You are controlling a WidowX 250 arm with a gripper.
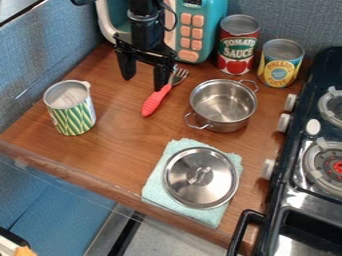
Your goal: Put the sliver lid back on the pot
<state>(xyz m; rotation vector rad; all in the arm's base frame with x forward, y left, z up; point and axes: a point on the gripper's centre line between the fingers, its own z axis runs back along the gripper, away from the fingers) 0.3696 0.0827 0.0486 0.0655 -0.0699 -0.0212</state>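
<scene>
While the lid (217, 187) is laid flat, handle up, on the lt-blue cloth (157, 186) nr the front edge of the table (120, 145), the pot (224, 106) is seen uncovered just beyond, upright, w/ its 2 side handles out. Behind the pot, a red-labelled can (238, 45) and a yellow/blue can (280, 64) are stood side by side. The claw (143, 83) is held apart, pointed down, L of the pot in view, w/ nothing gripped btwn its fingers. Nr it, a fork (156, 101) w/ red handle is laid diagonally on the table. Farther L, a green/yellow striped can (75, 117) is set upright. Behind the claw, a teal toy microwave (212, 32) is placed agst the back wall; at far R, the stove (294, 202) is seen.
</scene>
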